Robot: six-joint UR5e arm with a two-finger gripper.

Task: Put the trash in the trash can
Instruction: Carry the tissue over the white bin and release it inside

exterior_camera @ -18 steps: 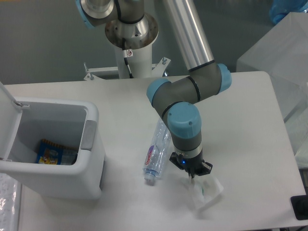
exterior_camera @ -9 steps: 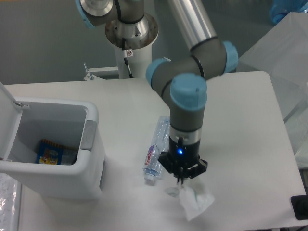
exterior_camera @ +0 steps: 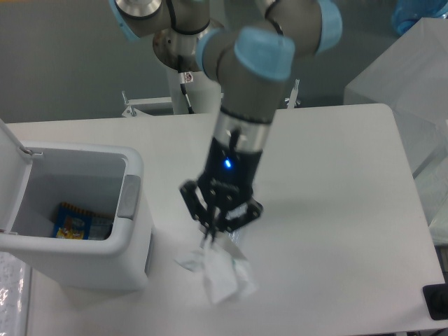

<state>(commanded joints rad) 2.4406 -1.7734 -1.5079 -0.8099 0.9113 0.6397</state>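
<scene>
The bin (exterior_camera: 105, 210) stands at the left of the table (exterior_camera: 336, 210), lid (exterior_camera: 10, 171) swung up, grey tab (exterior_camera: 128, 197) on its near-right rim, and a blue-and-yellow packet (exterior_camera: 73, 222) on its floor. Just right of it the gripper (exterior_camera: 212, 234) hangs above the tabletop, fingers pinched on the top of the crumpled clear wrapper (exterior_camera: 220, 274), which dangles below. The arm hides the bottle

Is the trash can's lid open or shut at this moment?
Open. The trash can has its lid swung up at the left edge, and a blue-yellow packet lying inside is visible.
</scene>
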